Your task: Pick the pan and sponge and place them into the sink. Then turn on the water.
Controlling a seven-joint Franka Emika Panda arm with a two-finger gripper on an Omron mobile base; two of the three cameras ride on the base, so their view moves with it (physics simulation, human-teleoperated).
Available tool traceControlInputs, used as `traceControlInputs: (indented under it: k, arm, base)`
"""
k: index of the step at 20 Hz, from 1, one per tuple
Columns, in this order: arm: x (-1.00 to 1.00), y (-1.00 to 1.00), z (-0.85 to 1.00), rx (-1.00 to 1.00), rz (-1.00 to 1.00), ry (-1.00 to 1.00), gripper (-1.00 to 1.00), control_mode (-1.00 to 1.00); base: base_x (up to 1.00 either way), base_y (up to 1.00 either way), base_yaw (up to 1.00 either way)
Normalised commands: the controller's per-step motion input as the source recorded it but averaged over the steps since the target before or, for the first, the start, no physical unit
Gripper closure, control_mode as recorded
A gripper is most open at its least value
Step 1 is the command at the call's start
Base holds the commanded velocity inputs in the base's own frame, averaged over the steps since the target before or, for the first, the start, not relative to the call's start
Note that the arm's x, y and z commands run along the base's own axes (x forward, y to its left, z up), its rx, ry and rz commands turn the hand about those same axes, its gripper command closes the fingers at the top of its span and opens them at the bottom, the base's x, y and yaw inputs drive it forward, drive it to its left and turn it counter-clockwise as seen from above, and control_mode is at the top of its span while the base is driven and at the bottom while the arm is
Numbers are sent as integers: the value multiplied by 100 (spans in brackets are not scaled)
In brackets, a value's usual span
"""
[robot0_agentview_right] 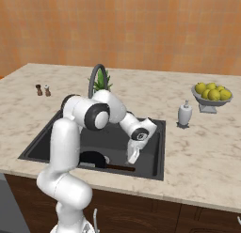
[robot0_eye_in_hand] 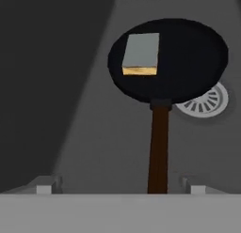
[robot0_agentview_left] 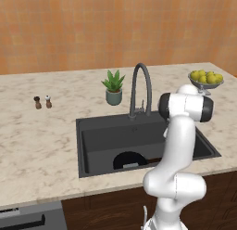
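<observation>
Pan first: we see the black round shallow pan (robot0_eye_in_hand: pixel 188 58) lying flat on the floor of the dark grey rectangular sink (robot0_agentview_left: pixel 92 131), its long straight brown handle (robot0_eye_in_hand: pixel 158 147) running back toward the two-finger gripper (robot0_eye_in_hand: pixel 120 186). Handle end sits between the two finger tips (robot0_eye_in_hand: pixel 44 185), but nothing is clamped; the pincer is released, jaws wide apart and holding nothing. Small flat rectangular sponge (robot0_eye_in_hand: pixel 141 53), grey on top with a yellow edge, lies inside the pan on its left part, in the hand view. Round metal drain (robot0_eye_in_hand: pixel 207 101) pokes out just beside the pan's lower right rim, partly covered by it.

Edges: sink walls rise close on the hand view's left; bare basin floor lies on both sides of the handle. In the right base view the gripper (robot0_agentview_right: pixel 133 155) hangs down inside the basin near its front wall, with the pan (robot0_agentview_right: pixel 93 159) to the left of it. Tall dark arched tap (robot0_agentview_left: pixel 140 87) stands at the back rim, well apart from the hand.

Hidden: in the left base view the white arm (robot0_agentview_left: pixel 178 145) covers the sink's right part and the front rim cuts the pan (robot0_agentview_left: pixel 129 159) to an arc. We can make out the sponge in the left base view.
</observation>
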Motion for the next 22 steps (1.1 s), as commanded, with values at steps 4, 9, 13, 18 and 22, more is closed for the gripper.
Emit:
traceControlInputs:
  k: [4,9,13,18,22]
  arm:
    - [-1,0,16,-21,-14,-35,-100,-100]
    - [0,3,48,-18,-19,-15,-100,-100]
    - [0,0,69,-5,-21,0,-100,-100]
    - [0,0,76,5,-7,-3,-100,-100]
    - [-7,0,56,17,-4,-5,-100,-100]
  base:
    - [0,0,0]
    - [0,0,0]
    - [0,0,0]
    - [0,0,0]
    - [0,0,0]
